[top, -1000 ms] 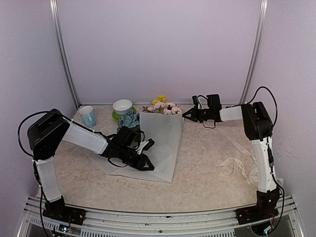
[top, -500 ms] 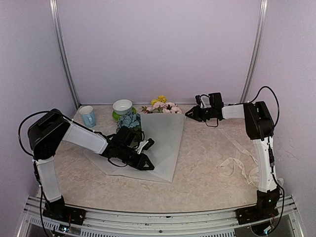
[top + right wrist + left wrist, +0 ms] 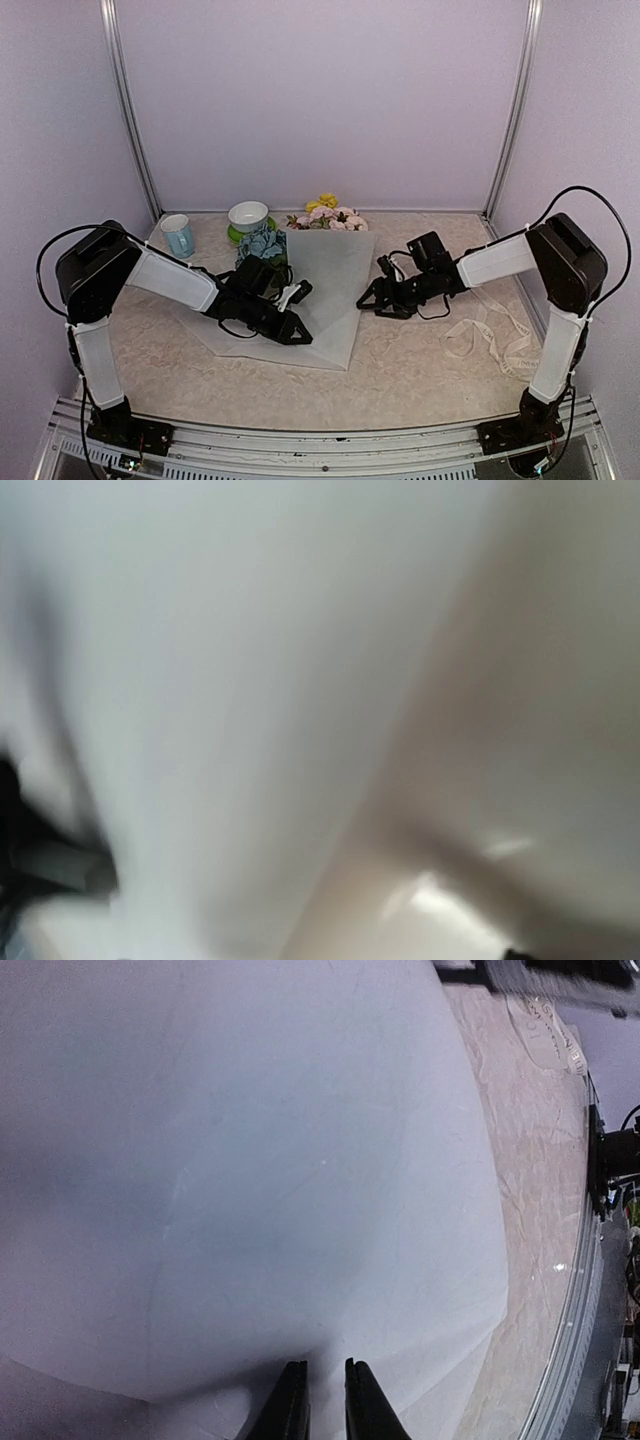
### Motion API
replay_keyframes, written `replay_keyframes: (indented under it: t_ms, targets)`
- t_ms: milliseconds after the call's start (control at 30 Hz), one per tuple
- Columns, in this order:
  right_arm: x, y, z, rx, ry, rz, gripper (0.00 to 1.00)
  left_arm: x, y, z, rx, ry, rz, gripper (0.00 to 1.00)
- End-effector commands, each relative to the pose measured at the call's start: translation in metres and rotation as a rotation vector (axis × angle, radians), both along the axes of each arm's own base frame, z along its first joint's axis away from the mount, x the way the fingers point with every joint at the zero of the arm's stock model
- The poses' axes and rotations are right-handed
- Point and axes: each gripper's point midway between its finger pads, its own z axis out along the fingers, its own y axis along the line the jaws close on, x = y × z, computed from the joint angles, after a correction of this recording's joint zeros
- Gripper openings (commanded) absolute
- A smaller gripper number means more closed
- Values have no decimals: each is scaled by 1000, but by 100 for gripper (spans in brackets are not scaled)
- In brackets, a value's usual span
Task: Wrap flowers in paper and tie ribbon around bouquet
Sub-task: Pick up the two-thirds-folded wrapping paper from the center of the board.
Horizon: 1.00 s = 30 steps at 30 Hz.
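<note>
**Top view.** The paper [image 3: 330,270] lies on the table [image 3: 420,370], folded over the flowers [image 3: 328,214]. The blooms stick out past its far edge. The left gripper [image 3: 300,338] rests low on the paper near its front corner. The right gripper [image 3: 366,301] is just beside the paper's right edge; its fingers are spread. The ribbon [image 3: 490,335] lies loose on the table to the right, well apart from the paper.

**Left wrist view.** The paper [image 3: 250,1160] fills most of the view. The fingers [image 3: 292,1405] stand nearly together with a narrow slit between them. Whether they pinch the paper cannot be told.

**Right wrist view.** Heavily blurred. The paper [image 3: 230,680] is at left and the table [image 3: 540,680] at right. The fingers are not discernible.
</note>
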Motion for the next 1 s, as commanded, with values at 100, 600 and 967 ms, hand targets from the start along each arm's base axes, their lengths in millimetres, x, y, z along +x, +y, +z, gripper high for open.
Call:
replay_keyframes:
  t_ms: [100, 600, 967]
  targets:
    - [-70, 42, -20, 85, 147, 75, 74, -11, 51, -59, 286, 54, 89, 16]
    - [-100, 65, -19, 220, 204, 103, 43, -10, 53, -62, 288, 55, 107, 16]
    - [-96, 67, -16, 215, 185, 87, 0, 10, 17, 41, 107, -290, 60, 28]
